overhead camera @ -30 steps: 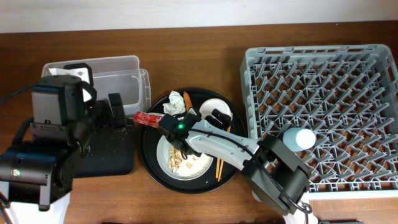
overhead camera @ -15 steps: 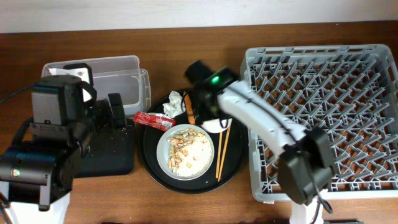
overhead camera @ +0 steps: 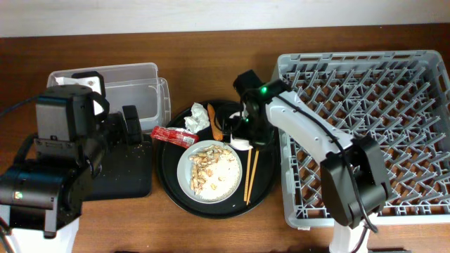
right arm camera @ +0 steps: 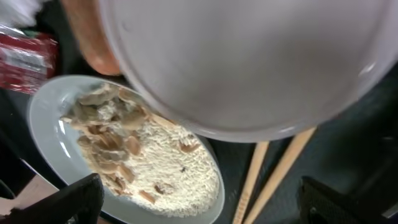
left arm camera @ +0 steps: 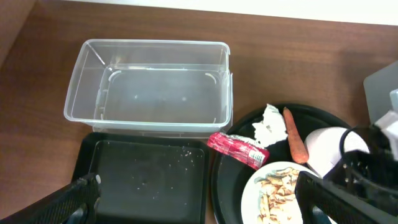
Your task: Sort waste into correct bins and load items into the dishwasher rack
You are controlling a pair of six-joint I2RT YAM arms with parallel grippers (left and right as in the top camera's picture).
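The white bowl (right arm camera: 249,56) fills the top of the right wrist view, very close. In the overhead view it (overhead camera: 242,144) is mostly hidden under my right gripper (overhead camera: 246,132). My right gripper (right arm camera: 202,190) is open, its fingers spread above the plate (right arm camera: 56,118) and the chopsticks (right arm camera: 273,168). The pale plate (overhead camera: 209,171) holds beige scraps (overhead camera: 204,160). The red wrapper (overhead camera: 174,135), white tissue (overhead camera: 197,117) and carrot (overhead camera: 213,121) lie on the round black tray. My left gripper (left arm camera: 199,194) is open and empty above the shallow black tray (left arm camera: 149,177). The light-blue cup is out of view.
The clear tub (overhead camera: 126,88) stands behind the shallow black tray (overhead camera: 126,172) at the left. The round black tray (overhead camera: 169,179) lies in the middle. The grey dishwasher rack (overhead camera: 365,126) fills the right side, close to the chopsticks (overhead camera: 249,172).
My right arm swung from over the plate to the far side of the round tray, and is now low over the white bowl. The left arm has not moved.
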